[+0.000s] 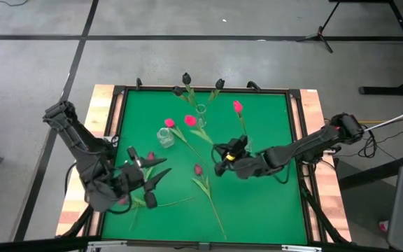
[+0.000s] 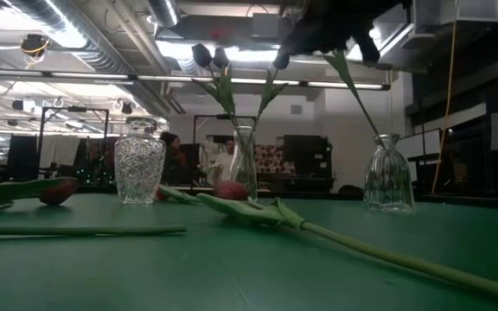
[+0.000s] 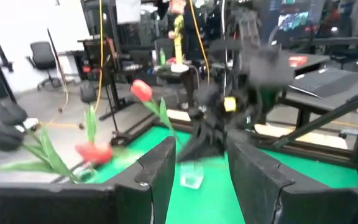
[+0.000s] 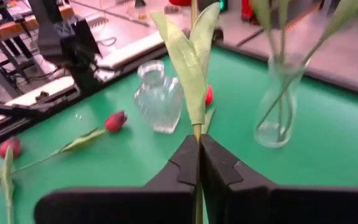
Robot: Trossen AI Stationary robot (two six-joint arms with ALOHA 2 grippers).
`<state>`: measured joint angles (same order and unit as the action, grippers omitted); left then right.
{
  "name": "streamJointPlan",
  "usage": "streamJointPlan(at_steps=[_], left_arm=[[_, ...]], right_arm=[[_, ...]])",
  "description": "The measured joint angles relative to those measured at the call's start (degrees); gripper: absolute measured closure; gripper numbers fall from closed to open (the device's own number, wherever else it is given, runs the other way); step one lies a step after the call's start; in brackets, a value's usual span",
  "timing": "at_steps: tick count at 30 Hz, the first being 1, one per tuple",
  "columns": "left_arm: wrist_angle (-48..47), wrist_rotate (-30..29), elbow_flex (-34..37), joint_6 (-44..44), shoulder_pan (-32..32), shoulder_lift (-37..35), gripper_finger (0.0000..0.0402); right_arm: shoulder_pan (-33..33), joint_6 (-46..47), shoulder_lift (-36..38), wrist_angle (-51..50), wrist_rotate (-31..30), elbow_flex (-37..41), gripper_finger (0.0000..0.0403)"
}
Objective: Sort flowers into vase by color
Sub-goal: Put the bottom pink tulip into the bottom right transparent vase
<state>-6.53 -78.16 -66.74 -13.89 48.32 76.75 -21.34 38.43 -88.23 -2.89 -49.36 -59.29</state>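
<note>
My right gripper (image 1: 224, 158) hangs above the table's middle, shut on a pink tulip (image 1: 238, 106). In the low view another pink tulip's stem (image 2: 357, 95) slants down to the mouth of a clear vase (image 2: 388, 173). A slim vase (image 1: 200, 110) holds dark tulips (image 1: 185, 78). A round clear vase (image 1: 165, 136) stands near it. Pink tulips (image 1: 189, 120) and a magenta one (image 1: 198, 169) lie flat on the green mat. My left gripper (image 3: 201, 180) is open at the near left, with nothing between its fingers. My right gripper pinches the tulip's green stem (image 4: 196, 127) between its two fingers, just below the leaves (image 4: 188, 62). The fingers lie across the stem. The flower is lifted off the mat, head up.
A dark frame (image 1: 296, 140) and wooden strips border the green mat. A loose stem (image 1: 166, 203) lies near my left gripper. Another tulip head (image 1: 151, 155) lies just beyond that gripper.
</note>
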Motion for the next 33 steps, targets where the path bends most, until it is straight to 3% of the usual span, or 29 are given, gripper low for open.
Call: streamJointPlan(at_steps=[5, 15, 21, 33], left_arm=[[-3.6, 7.8, 0.0, -6.4, -2.3, 0.2, 0.0258], [-2.7, 18.7, 0.0, -3.7, -11.6, 2.6, 0.0258], [5.1, 30.8, 0.0, -0.6, -17.3, 7.1, 0.0258], [24.6, 42.9, 0.0, 8.1, -18.8, 9.6, 0.0258]], right_arm=[[0.0, -7.0, 4.5, 3.2, -3.6, 0.0, 0.0394], [-2.3, -28.7, 10.0, 19.4, -1.9, -0.1, 0.0392], [-5.7, -37.9, 14.1, 20.3, -1.3, -0.1, 0.0392], [-17.9, -46.3, 19.5, 19.8, -6.1, -0.1, 0.0391]])
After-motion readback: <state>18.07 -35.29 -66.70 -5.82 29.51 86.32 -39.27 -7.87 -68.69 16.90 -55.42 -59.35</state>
